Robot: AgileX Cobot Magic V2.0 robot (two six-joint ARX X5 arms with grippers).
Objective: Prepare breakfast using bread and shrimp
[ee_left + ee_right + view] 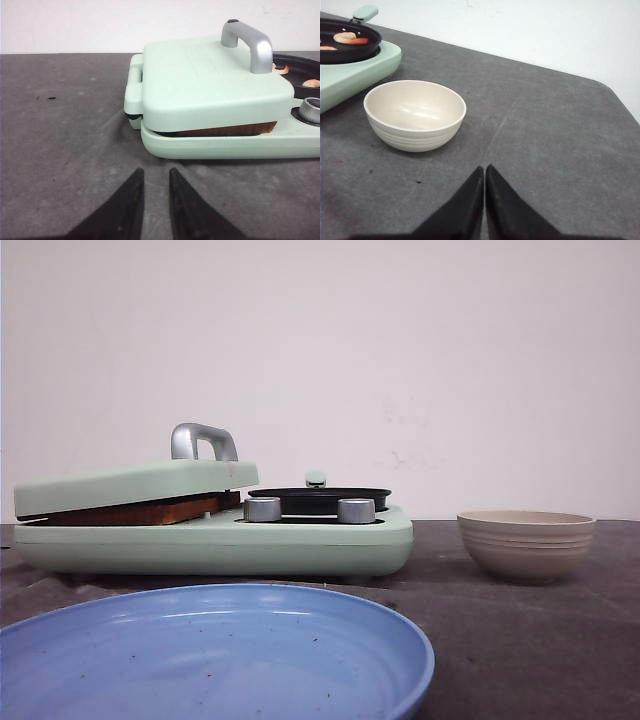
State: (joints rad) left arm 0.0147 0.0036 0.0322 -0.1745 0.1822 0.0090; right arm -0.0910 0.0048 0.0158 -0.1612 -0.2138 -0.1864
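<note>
A mint-green breakfast maker (215, 540) stands on the table with its hinged lid (210, 82) nearly down over a brown edge of bread (227, 131), also seen in the front view (130, 512). Its black pan (345, 47) holds pinkish-orange shrimp (345, 36), which also show in the left wrist view (311, 83). My left gripper (156, 172) is slightly open and empty, low over the table just short of the maker's near side. My right gripper (485, 169) is shut and empty, a little back from the empty beige bowl (415, 114).
A blue plate (215, 655) lies empty at the front of the table. The beige ribbed bowl (526, 543) stands right of the maker. Two silver knobs (262, 509) sit on the maker. The table's rounded far corner (607, 87) is well ahead and to the right of the right gripper.
</note>
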